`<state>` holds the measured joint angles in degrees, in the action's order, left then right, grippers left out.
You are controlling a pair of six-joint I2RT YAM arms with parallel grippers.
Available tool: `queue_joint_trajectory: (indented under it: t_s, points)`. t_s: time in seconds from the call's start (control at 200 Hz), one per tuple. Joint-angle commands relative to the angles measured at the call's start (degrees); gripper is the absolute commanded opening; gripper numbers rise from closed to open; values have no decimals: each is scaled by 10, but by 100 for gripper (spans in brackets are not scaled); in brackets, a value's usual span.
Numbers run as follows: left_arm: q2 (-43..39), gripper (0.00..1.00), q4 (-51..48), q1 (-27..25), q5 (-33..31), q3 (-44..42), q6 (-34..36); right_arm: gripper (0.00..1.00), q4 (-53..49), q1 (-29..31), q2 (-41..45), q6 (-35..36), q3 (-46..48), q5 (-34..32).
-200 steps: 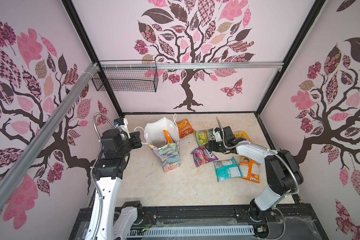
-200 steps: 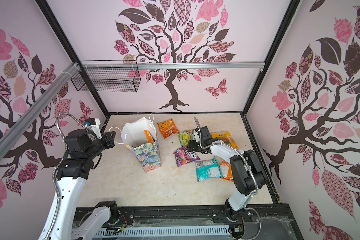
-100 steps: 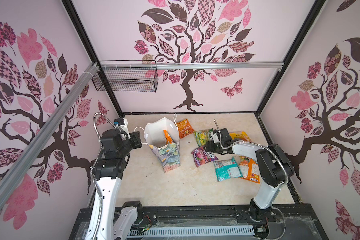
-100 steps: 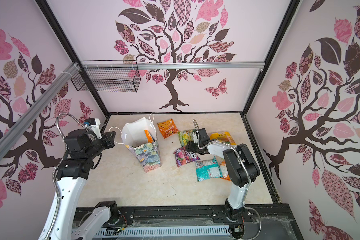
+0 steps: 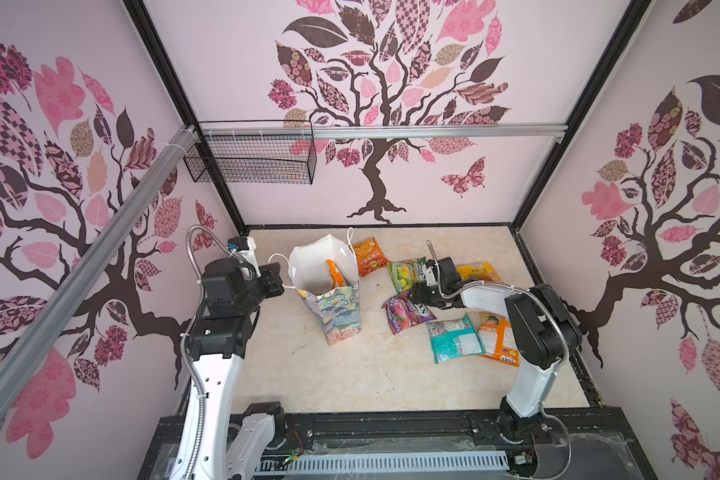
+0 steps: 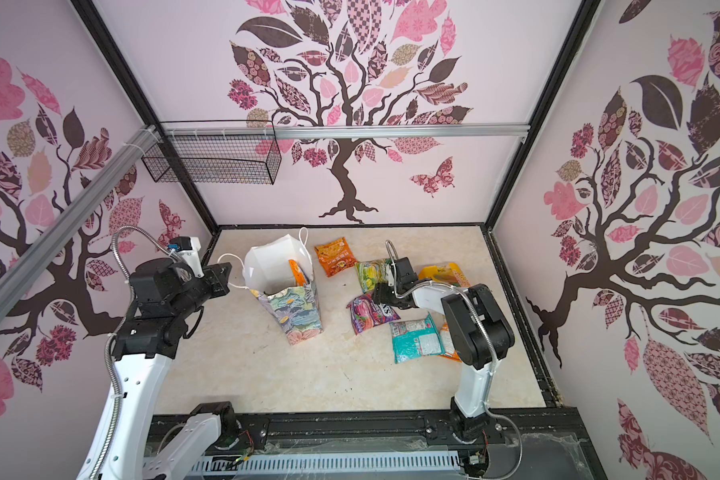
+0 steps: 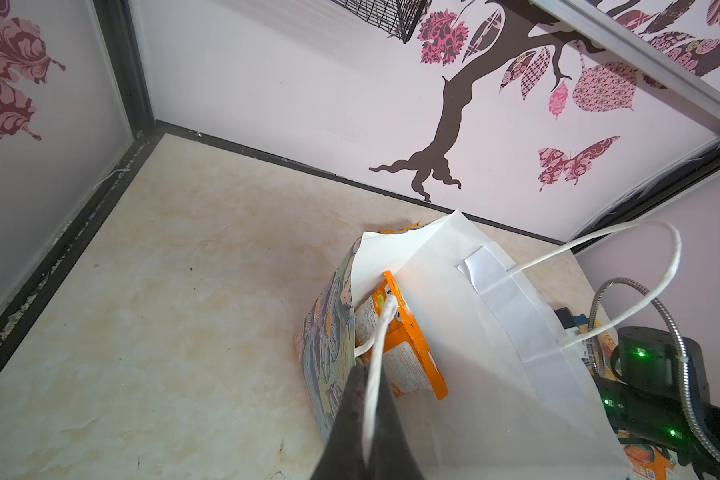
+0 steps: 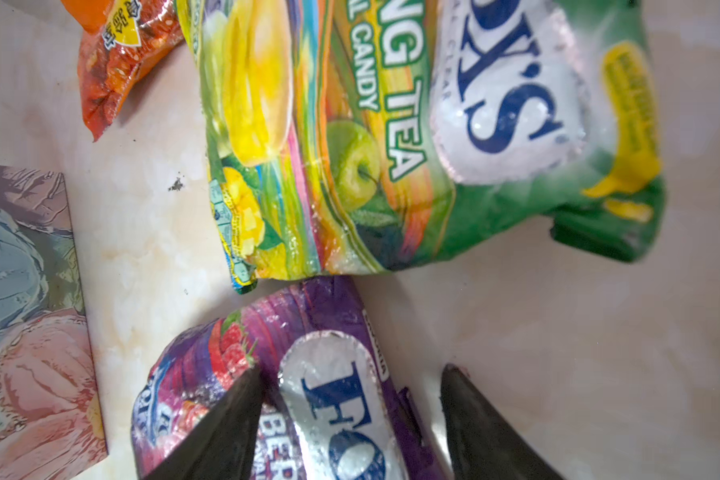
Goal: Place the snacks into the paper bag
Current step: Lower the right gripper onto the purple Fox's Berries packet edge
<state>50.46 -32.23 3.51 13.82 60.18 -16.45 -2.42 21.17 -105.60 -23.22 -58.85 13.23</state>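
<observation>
The paper bag [image 5: 336,309] [image 6: 299,318] stands upright with its white inside open; an orange packet [image 7: 400,345] leans inside it. My left gripper [image 7: 371,374] [image 5: 276,281] is shut on the bag's white cord handle [image 7: 385,316]. Loose snacks lie to its right: orange [image 5: 368,257], green [image 5: 406,272] [image 8: 350,137], purple [image 5: 408,311] [image 8: 333,399], teal [image 5: 454,338], orange-and-white [image 5: 497,338], and yellow [image 5: 479,272] partly behind the arm. My right gripper [image 8: 350,370] [image 5: 417,297] [image 6: 382,297] is open low over the purple packet's end, one finger above it and one beside it.
A black wire basket [image 5: 252,156] hangs from the aluminium rail [image 5: 433,132] on the back wall. Papered walls close in the cream floor [image 5: 329,374] on three sides. A black frame rail [image 5: 371,428] runs along the front edge.
My right gripper has shifted a little left and toward the front, from beside the green packet down over the purple one. The left arm and bag have not moved.
</observation>
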Motion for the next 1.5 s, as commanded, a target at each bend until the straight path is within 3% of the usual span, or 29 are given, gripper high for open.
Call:
queue_joint_trajectory:
  t_s: [0.0, 0.265, 1.245, 1.495]
  points:
    - [-1, 0, 15, 3, 7, -18, -1, 70, 4, -3, -21, -6, -9, -5]
    - [-1, 0, 16, 2, 9, -18, -1, 65, 20, -3, -39, -14, -14, 14]
    - [-2, 0, 14, 2, 9, -17, -1, 11, 28, -3, -19, -19, -1, 12]
    - [-2, 0, 12, 2, 0, -17, 0, 5, 31, -3, 23, -24, 13, 18]
